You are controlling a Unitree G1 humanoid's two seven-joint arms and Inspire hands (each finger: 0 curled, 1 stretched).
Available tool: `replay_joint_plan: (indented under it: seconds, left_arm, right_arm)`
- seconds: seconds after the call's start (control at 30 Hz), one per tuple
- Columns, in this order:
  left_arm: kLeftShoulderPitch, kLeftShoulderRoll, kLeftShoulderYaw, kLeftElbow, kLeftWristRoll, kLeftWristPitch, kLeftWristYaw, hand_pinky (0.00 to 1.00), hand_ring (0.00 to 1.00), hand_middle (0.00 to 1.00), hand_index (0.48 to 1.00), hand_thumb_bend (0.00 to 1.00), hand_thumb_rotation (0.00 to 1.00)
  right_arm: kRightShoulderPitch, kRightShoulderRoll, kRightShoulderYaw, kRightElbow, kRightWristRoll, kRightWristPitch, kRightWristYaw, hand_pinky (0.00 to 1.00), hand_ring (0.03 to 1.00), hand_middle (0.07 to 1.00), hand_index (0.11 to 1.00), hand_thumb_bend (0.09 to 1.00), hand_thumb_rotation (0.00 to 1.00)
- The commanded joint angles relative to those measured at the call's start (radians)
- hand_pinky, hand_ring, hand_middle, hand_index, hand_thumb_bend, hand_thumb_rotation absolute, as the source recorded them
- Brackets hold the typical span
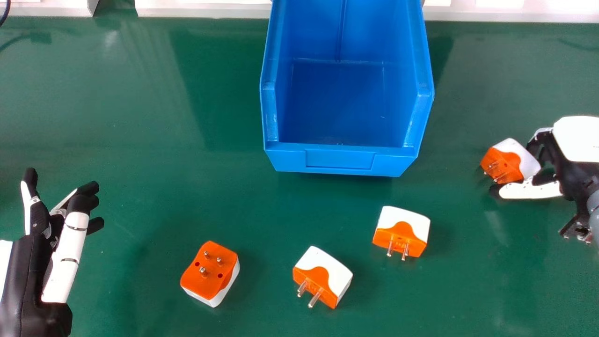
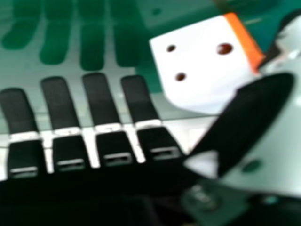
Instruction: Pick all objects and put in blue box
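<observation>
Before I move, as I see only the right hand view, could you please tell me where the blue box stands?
Observer: The blue box stands to the left of the right hand.
Operator: Thank you. Are there others besides this plug adapter?
Observer: Yes, three more plug adapters lie on the table, nearer the robot than the box.
Operator: And the left hand, please?
Observer: The left hand is at the head view's left edge.

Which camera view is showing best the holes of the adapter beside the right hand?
The right hand view: it shows the white face of the adapter close up, with three holes. The head view shows its orange side with metal pins instead.
</observation>
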Motion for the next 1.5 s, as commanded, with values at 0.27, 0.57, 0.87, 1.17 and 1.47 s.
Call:
replay_joint_plan:
  seconds: [0.27, 0.57, 0.87, 1.17, 1.47]
  left_arm:
    - [-0.001, 0.000, 0.011, -0.025, -0.012, -0.005, 0.000, 0.76, 0.84, 0.84, 0.839, 0.51, 0.77]
    - [0.001, -0.001, 0.011, -0.024, -0.015, -0.010, -0.005, 0.76, 0.84, 0.84, 0.842, 0.55, 0.79]
    - [0.015, -0.010, 0.009, -0.047, -0.030, -0.003, -0.008, 0.76, 0.84, 0.84, 0.839, 0.54, 0.77]
    - [0.028, -0.013, 0.009, -0.072, -0.025, 0.005, -0.007, 0.75, 0.83, 0.84, 0.840, 0.55, 0.78]
    - [0.029, -0.014, 0.010, -0.079, -0.021, 0.011, -0.005, 0.75, 0.83, 0.83, 0.836, 0.54, 0.78]
  right_arm:
    - [-0.027, 0.000, -0.007, -0.021, 0.008, -0.003, 0.020, 0.57, 0.653, 0.693, 0.692, 0.785, 0.79]
    - [-0.049, 0.030, 0.010, -0.011, -0.010, 0.044, 0.023, 0.49, 0.571, 0.627, 0.637, 0.815, 0.85]
    - [-0.072, 0.059, 0.026, 0.000, -0.020, 0.081, 0.021, 0.47, 0.543, 0.598, 0.611, 0.774, 0.82]
    - [-0.109, 0.091, 0.048, 0.040, -0.019, 0.128, 0.055, 0.51, 0.586, 0.641, 0.637, 0.514, 0.68]
    - [-0.105, 0.103, -0.023, 0.059, 0.070, 0.081, 0.040, 0.44, 0.558, 0.636, 0.630, 0.251, 0.36]
